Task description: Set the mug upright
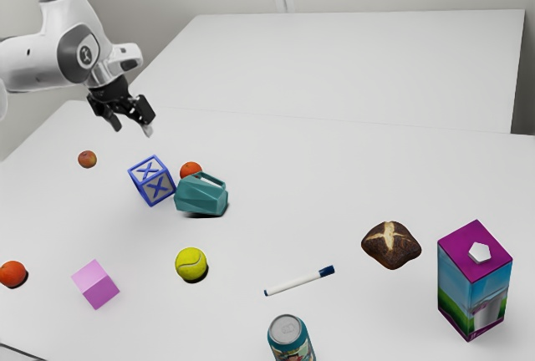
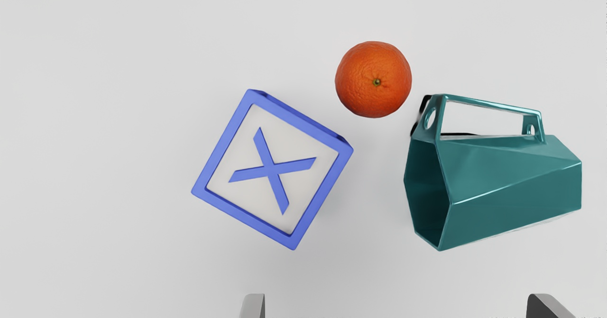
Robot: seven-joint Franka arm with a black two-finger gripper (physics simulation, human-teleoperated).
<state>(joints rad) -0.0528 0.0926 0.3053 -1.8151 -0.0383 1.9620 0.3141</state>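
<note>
High over the table, at the exterior view's upper left, my gripper [image 1: 132,125] hangs clear of every object. In the wrist view the gripper [image 2: 396,306] is open, its two fingertips wide apart with only bare table seen between them. The teal faceted mug [image 1: 201,195] lies on its side beside the blue-framed block. Seen from my hand, the mug [image 2: 502,180] has its dark mouth facing the block and its handle on the side nearer the orange; its base points away from the block.
Close to the mug are an X-marked block [image 2: 270,168] and an orange [image 2: 373,79]. Elsewhere on the table [image 1: 276,160] lie a tennis ball [image 1: 191,264], pink cube [image 1: 96,284], marker [image 1: 299,281], can [image 1: 290,340], brown bread-like item [image 1: 391,245] and carton [image 1: 474,286].
</note>
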